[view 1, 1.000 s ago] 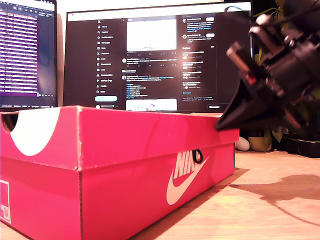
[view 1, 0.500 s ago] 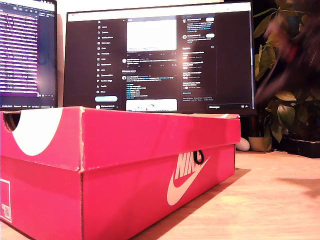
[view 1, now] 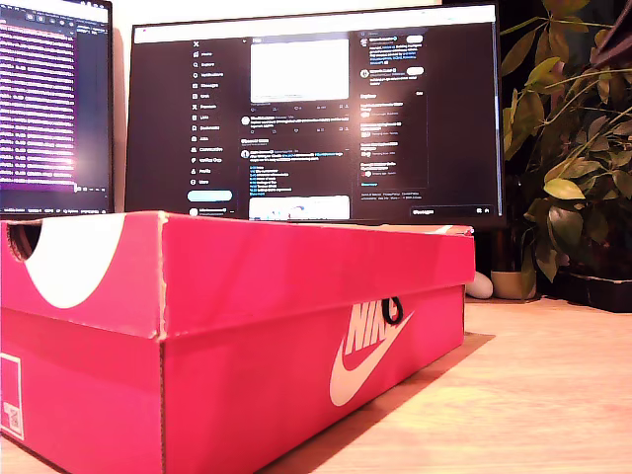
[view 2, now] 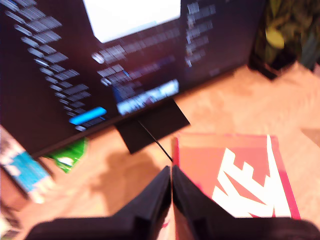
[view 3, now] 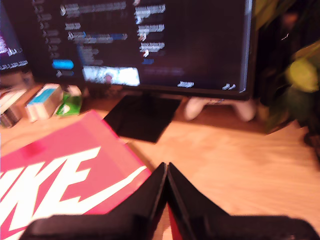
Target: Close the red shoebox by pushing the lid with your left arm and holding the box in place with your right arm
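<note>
The red shoebox [view 1: 296, 326] stands on the wooden table with its lid [view 1: 316, 262] down flat over it. No gripper shows in the exterior view. In the first wrist view my first gripper [view 2: 171, 171] is shut with nothing between its black fingers, held above one end of the lid [view 2: 240, 175] with its white logo. The second wrist view has my second gripper [view 3: 166, 167] shut and empty too, hovering over the lid's [view 3: 65, 175] other corner. Both wrist views are blurred.
Two lit monitors [view 1: 316, 109] stand right behind the box, one on a black foot [view 3: 142, 117]. A leafy plant [view 1: 568, 148] fills the exterior view's right. A white object [view 3: 215, 107], a green packet [view 2: 67, 155] and small boxes [view 3: 42, 100] lie under the monitors.
A black gripper near the lid's far corner at the exterior view's right has risen up and rightwards out of that view. The lid and box have stayed put.
</note>
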You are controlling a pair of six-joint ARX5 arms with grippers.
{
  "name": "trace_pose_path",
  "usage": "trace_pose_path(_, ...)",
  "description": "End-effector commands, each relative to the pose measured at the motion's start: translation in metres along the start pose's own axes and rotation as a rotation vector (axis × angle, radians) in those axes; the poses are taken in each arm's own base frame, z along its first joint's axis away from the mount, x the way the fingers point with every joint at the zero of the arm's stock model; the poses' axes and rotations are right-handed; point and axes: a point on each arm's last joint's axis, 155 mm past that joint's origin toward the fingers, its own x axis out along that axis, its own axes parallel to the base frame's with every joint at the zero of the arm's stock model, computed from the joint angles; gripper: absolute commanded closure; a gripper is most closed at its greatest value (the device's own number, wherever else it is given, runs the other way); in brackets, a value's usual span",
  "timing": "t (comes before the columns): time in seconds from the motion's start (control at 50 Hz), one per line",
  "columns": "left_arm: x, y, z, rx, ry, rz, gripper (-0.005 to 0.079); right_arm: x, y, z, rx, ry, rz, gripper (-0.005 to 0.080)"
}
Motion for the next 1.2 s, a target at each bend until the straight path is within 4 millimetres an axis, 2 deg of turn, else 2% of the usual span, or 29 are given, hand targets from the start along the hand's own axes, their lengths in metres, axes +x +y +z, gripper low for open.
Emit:
trace_pose_path(0.0,0.004,0.007,-0.002,-0.006,0.004,0.010,0.0762,-0.004,-0.001,0.005,-0.008,-0.011,-0.008,0.0764)
trace_pose_path(0.14,0.013,0.017,-0.016,-0.036,0.045,0.019,0.0762,-0.012,-0.002,0.002,-0.016,-0.004,-0.015,0.0764)
trace_pose_path(0.3,0.028,0.028,-0.045,-0.081,0.116,0.016,0.0762,-0.021,-0.003,0.003,-0.026,-0.013,-0.028,0.0764)
trace_pose_path(0.46,0.026,0.028,-0.072,-0.102,0.099,0.025,0.0762,-0.027,-0.002,0.001,-0.025,-0.011,-0.028,0.0764)
trace_pose_path(0.64,0.021,0.038,-0.095,-0.117,0.054,0.070,0.0762,-0.028,-0.003,0.001,-0.026,-0.009,-0.031,0.0764)
trace_pose_path(0.78,0.026,0.042,-0.111,-0.100,0.018,0.088,0.0762,-0.028,-0.013,0.001,-0.053,-0.010,-0.088,0.0764)
trace_pose_path(1.02,0.035,0.033,-0.138,-0.037,-0.041,0.068,0.0761,-0.034,-0.026,0.007,-0.051,-0.036,-0.160,0.0764)
trace_pose_path(1.1,0.034,0.017,-0.141,-0.034,-0.070,-0.003,0.0761,-0.039,-0.034,0.010,-0.049,-0.051,-0.208,0.0764)
trace_pose_path(1.18,0.031,0.015,-0.140,-0.022,-0.098,-0.001,0.0761,-0.046,-0.039,0.015,-0.049,-0.077,-0.242,0.0764)
